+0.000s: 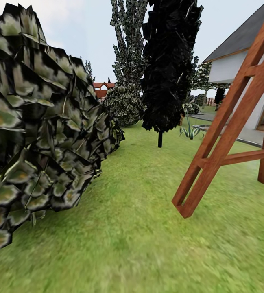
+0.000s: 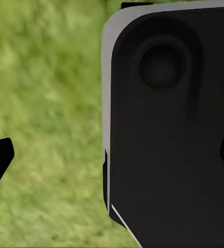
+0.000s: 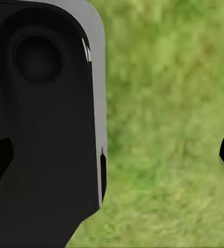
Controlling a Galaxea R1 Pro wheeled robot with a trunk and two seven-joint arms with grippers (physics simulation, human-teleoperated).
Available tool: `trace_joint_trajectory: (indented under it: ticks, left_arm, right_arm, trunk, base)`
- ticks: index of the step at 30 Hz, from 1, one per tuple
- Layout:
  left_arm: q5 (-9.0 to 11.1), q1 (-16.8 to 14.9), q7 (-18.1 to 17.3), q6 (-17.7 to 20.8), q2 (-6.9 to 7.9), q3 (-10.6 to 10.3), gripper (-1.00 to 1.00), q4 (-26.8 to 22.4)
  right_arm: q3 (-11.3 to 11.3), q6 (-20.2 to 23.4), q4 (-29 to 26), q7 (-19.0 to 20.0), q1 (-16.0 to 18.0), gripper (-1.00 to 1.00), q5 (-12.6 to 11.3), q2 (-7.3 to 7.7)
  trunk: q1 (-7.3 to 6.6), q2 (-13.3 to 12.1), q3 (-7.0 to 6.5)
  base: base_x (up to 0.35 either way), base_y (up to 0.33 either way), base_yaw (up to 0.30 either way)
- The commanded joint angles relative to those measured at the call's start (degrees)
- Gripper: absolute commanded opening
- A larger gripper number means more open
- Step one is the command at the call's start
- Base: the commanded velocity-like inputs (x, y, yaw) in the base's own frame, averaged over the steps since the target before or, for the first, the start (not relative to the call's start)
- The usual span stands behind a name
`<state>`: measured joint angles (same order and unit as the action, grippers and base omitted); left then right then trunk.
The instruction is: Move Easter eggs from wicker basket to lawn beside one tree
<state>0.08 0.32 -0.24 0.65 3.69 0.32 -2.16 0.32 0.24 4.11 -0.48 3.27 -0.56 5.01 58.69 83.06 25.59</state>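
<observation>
Both tools, left (image 2: 112, 155) and right (image 3: 112, 155), hang released over mottled green lawn (image 1: 148, 228). No basket here; I'd steer between the leafy bush (image 1: 38, 134) and the red-brown wooden frame (image 1: 229, 122).

Just the lawn (image 1: 140, 228) here, mottled green grass running out flat toward the garden's far trees. Same blurry grass sits below the left gripper (image 2: 112, 155), between its widely parted fingertips, and likewise under the right gripper (image 3: 112, 155).
</observation>
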Motion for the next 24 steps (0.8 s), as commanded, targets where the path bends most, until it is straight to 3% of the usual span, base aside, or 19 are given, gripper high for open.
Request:
trace_joint_trajectory:
  ticks: [1,24]
  left_arm:
    - [0.0,0.0,0.0,0.1,0.0,0.0,1.0,-0.1]
    - [0.0,0.0,0.0,0.1,0.0,0.0,1.0,-0.1]
  right_arm:
    - [0.0,0.0,0.1,0.0,0.1,1.0,-0.1,0.0]
    - [0.0,0.0,0.1,0.0,0.1,1.0,-0.1,0.0]
  trunk:
    - [0.03,0.0,0.05]
    - [0.03,0.0,0.05]
  base:
    - [0.334,0.0,0.0]
    - [0.334,0.0,0.0]
